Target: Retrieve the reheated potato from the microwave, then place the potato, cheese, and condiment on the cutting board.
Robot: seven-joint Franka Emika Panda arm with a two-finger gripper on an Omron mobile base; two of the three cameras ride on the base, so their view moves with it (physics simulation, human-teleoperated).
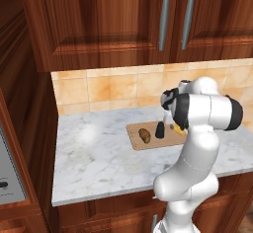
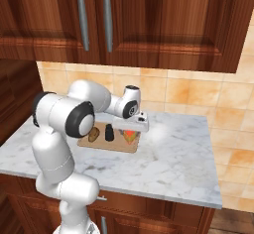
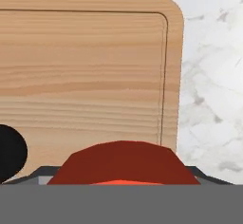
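Scanning across the marble counter (image 1: 94,153) from the left base view: bare stone first, then the cutting board (image 1: 136,139) with the potato (image 1: 144,135) lying on its left part, long axis running roughly front to back. Next along, the condiment (image 1: 159,130) stands upright just beside the potato. Further right, a sliver of orange marks the cheese (image 1: 179,130), mostly hidden behind the arm's elbow.

Over to the right base view, and the gripper (image 2: 131,130) is at the cheese (image 2: 129,136), over the board's (image 2: 116,145) right part. In the hand view the red rind of the cheese (image 3: 124,163) sits dead centre at the bottom, squarely between the jaws. The jaws stand wide, and whether they touch the wedge I cannot tell. The other two items appear to be on the board, so the next move is likely to set the cheese down if it is still held, or straight up and clear if it is not.
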